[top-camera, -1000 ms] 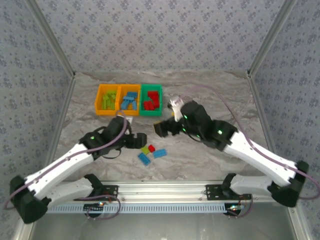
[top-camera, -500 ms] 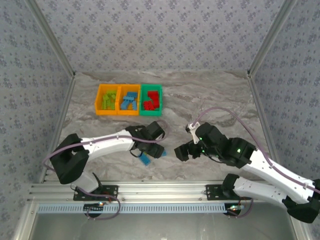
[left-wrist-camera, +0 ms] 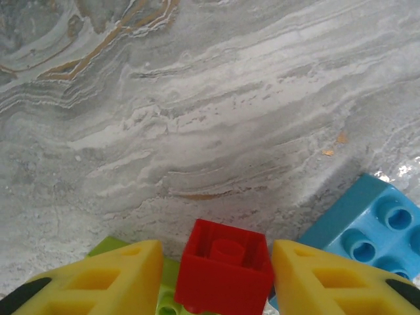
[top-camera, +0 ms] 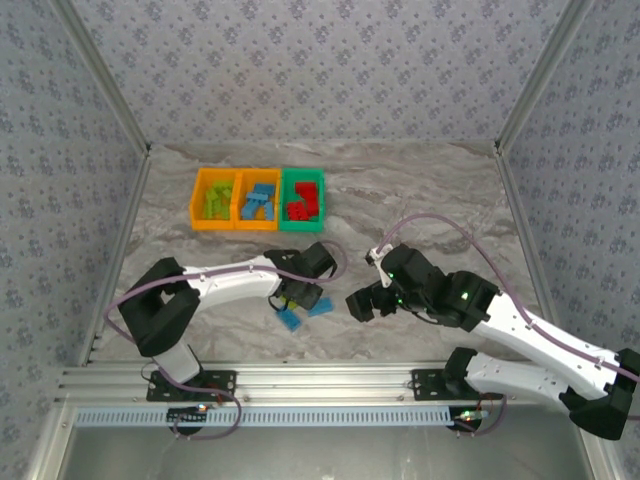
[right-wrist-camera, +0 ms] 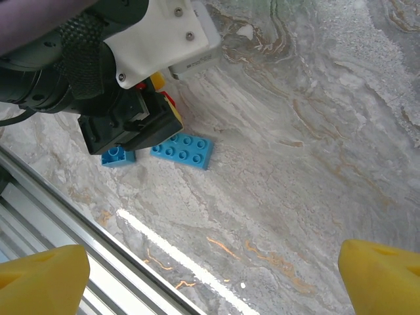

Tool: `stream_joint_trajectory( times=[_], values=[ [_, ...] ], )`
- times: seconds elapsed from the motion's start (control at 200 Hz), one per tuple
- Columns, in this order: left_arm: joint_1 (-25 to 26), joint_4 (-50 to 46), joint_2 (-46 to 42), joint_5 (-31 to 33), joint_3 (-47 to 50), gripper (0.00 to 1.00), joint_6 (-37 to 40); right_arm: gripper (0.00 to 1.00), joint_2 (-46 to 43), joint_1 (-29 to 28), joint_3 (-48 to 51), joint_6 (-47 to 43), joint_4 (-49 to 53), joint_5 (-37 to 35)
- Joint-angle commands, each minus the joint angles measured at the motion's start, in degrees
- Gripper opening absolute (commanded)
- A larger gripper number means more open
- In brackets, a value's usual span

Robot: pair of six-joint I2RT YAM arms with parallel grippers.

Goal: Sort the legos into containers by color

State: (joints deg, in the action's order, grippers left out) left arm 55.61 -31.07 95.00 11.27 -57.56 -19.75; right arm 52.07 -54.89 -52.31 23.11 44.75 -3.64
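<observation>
The grey marbled desk [top-camera: 430, 190] carries three bins touching in a row at its far left: an orange bin [top-camera: 195, 205], a second orange bin [top-camera: 256, 225], a green bin [top-camera: 301, 228]. Nearer the middle lie loose blue bricks [top-camera: 290, 320], a red brick [left-wrist-camera: 224, 275] and a lime brick [left-wrist-camera: 108, 247]

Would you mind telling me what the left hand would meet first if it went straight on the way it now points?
The left hand would first meet the red lego between its fingers, with a lime green lego apparently under it and the table below; depth is unclear.
</observation>
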Motion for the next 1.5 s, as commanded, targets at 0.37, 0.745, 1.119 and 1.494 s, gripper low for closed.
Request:
stream_joint_trajectory(
  times=[0.37,0.745,1.119,1.494],
  values=[
    [-2.94,3.26,0.37,-2.81,3.11,0.41,-1.65,1.00,1.13,0.04,0.15,0.64,-1.47,3.97],
    [-7.85,3.47,-5.48,3.22,-6.39,0.27,-0.07,1.00,0.06,-0.19,-1.73,2.01,-2.74,-0.51],
    [-21.68,16.18,10.85,8.22,-27.39,0.29,5.33,1.00,-1.36,-0.22,0.04,3.18,-5.45,-2.36],
    [-22.52,17.28,8.23,2.76,-29.96,0.65,3.21,1.00,-1.28,-0.04,0.01,1.21,-5.88,-3.23]
  ],
)
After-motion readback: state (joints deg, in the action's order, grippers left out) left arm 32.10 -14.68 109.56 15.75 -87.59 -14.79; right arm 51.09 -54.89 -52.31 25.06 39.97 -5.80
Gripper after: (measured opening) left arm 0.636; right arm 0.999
